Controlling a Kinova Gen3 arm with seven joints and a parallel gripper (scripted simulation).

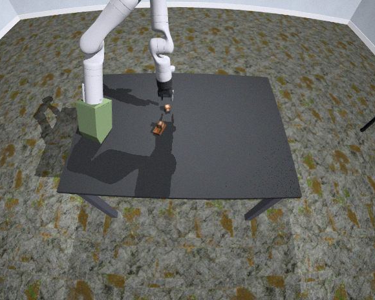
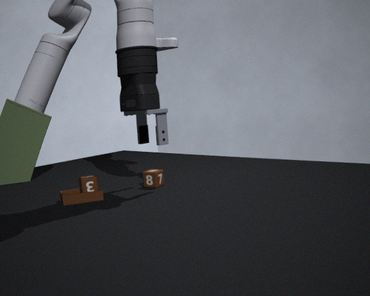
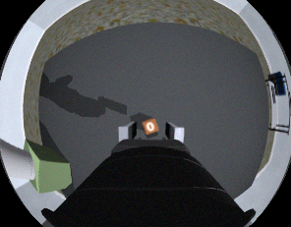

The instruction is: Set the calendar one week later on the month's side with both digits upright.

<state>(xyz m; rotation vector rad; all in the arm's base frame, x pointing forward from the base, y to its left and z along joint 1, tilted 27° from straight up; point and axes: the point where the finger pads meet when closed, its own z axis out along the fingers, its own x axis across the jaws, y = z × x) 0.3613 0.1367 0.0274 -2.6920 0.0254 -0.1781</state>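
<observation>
Hanging fingers-down above the dark table point(image 2: 243, 223), the gripper point(image 2: 152, 135) stands fully open, holding nothing. Below, the tray point(image 2: 80, 196) lies flat, long axis running left-right, carrying one cube point(image 2: 89, 184); another cube point(image 2: 153, 178) sits nearby, showing 8 and 7.

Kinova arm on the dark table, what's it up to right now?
The gripper hangs open and empty, pointing straight down above a loose number cube that sits on the table, faces 8 and 7 showing. The wrist view frames that cube between the fingers. The other cube, showing a 3, stands in the wooden tray nearby. Nothing is gripped yet.
</observation>
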